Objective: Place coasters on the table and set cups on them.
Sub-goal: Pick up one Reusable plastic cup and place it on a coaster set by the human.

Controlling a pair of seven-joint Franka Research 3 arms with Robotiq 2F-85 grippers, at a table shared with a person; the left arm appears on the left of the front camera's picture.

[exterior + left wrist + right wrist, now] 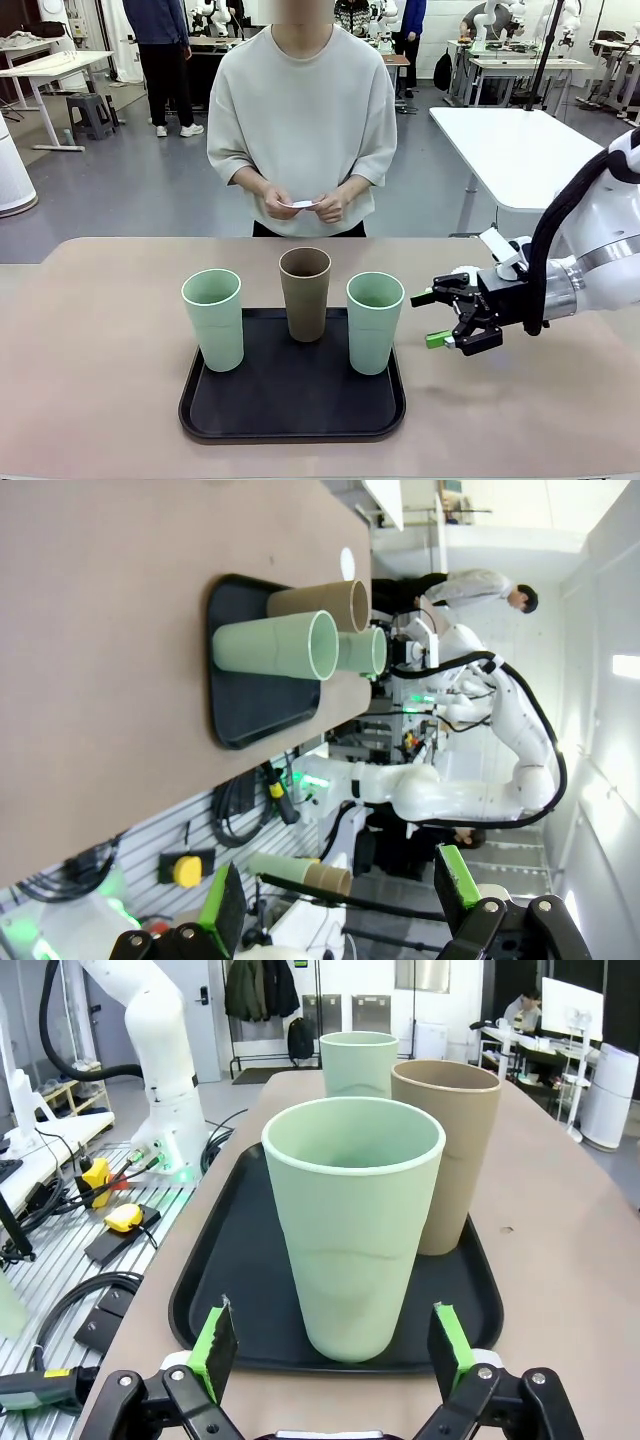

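Front view: cups, three, upright on the black tray (290, 422) at mid table (100, 380), their long axes vertical: near-left mint cup (213, 322), brown cup (305, 295) at the back, right mint cup (375, 325). The right gripper (430, 318) is just beside the right mint cup on its outer side, level with its middle and not touching it. The jaws are spread wide and empty, fingers horizontal and aimed toward the cup, with the arm reaching in low from the table's right edge. One coaster (298, 204), judged to be the small white piece, is pinched between the person's hands (330, 207) at the far side and another already lies on the table. Left wrist view: the left gripper (340, 900) has its jaws wide with nothing between them. It is well apart from the tray (250, 720) and cups, which sit far ahead across bare table (100, 630), so the right arm is plainly the nearer. Right wrist view: the right mint cup (355, 1230) stands dead ahead, centred between the two green pads (215, 1345) and clear of both. The brown cup (445, 1150) and the other mint cup (358, 1060) stand behind it. Judgement: a straight advance would bracket this cup, and the grasp would run across its upright axis.
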